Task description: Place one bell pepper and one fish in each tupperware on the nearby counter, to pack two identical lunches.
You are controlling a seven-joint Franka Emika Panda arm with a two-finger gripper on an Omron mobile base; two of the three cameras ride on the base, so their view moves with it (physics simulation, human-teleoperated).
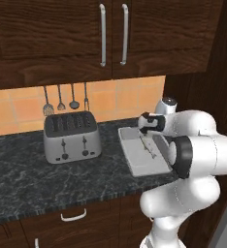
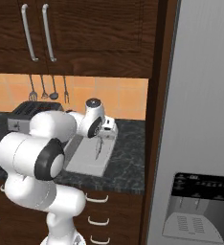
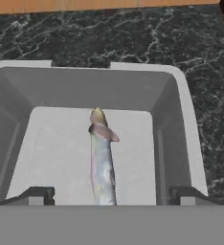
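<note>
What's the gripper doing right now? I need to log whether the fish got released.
Gripper: open, holding nothing; the fish lies between its fingertips in the tupperware.

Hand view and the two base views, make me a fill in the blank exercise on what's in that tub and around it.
1. The thing lying in the tupperware is a ____.
2. The gripper hangs above it with its jaws ____.
3. On the counter, left of the tupperware in the left base view, stands a ____.
4. The utensils hang on the wall ____ that appliance.

Missing words: fish; open; toaster; above
</note>
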